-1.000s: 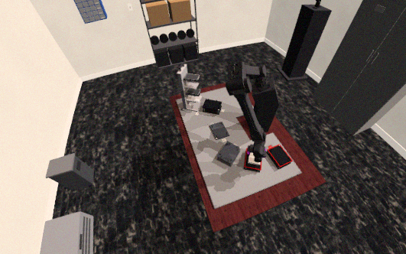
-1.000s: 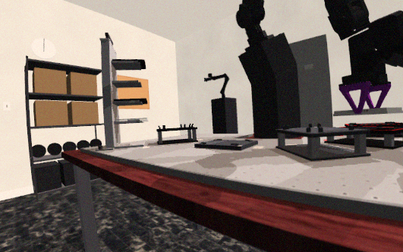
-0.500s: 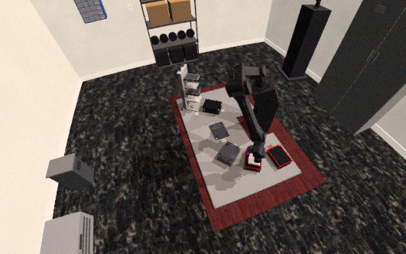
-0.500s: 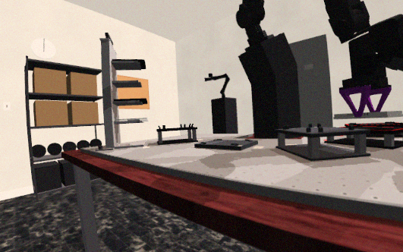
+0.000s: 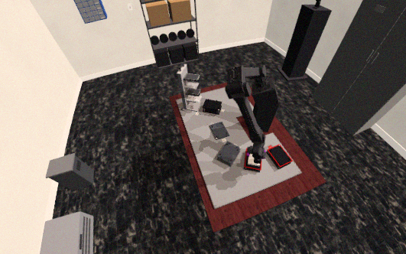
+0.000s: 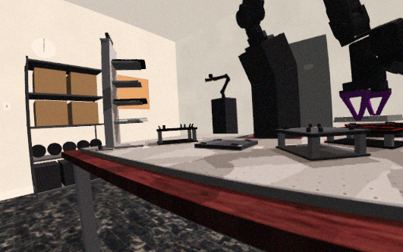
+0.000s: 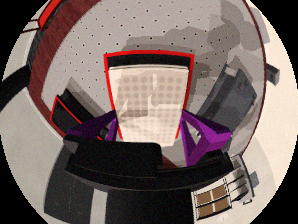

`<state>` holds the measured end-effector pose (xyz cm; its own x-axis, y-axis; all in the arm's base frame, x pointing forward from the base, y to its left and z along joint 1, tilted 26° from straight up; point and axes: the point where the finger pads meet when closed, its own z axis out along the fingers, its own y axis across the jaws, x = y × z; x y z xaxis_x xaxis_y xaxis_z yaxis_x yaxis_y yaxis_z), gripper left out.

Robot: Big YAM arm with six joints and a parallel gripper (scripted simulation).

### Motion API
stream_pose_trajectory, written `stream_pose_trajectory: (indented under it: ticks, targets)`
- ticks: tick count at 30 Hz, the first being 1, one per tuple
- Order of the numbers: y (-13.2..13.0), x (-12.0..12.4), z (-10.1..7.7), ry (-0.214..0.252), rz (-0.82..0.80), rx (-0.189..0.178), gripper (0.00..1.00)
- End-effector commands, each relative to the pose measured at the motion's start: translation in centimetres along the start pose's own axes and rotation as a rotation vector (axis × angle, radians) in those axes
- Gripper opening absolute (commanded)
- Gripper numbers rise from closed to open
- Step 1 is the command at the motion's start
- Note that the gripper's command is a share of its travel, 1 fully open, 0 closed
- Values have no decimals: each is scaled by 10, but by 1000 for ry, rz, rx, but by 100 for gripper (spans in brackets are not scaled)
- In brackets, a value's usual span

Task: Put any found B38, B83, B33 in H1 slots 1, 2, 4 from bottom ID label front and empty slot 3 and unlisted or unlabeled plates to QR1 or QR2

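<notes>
My gripper (image 6: 364, 110) (image 7: 148, 112) hangs over the left of two red-edged quarantine nests (image 5: 252, 164) at the front right of the deck. Its purple fingers stand on both long sides of a white plate (image 7: 148, 99) (image 6: 368, 118) and are shut on it. The plate is flat, the right way up, just above the nest's red frame (image 7: 149, 56). I see no label on it from here. The plate hotel H1 (image 5: 190, 89) (image 6: 123, 95) stands at the far left corner, with dark plates on its upper shelves and a light one (image 5: 194, 102) low down. Their labels are too small to read.
The second red-edged nest (image 5: 280, 155) beside the arm's base is free. Three dark nests stand along the deck: one next to the hotel (image 5: 212, 105), one in the middle (image 5: 219, 131), one raised on posts (image 5: 228, 153) just left of my gripper. The deck's red edge runs close by.
</notes>
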<state>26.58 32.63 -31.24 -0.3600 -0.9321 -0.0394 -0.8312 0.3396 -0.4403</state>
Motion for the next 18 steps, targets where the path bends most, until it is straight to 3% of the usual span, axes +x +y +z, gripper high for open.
stream_pose_trajectory:
  ticks: [1, 18]
  targets:
    - [-5, 0, 9, -1, 10, -2, 86]
    - [-5, 1, 19, 0, 10, -2, 86]
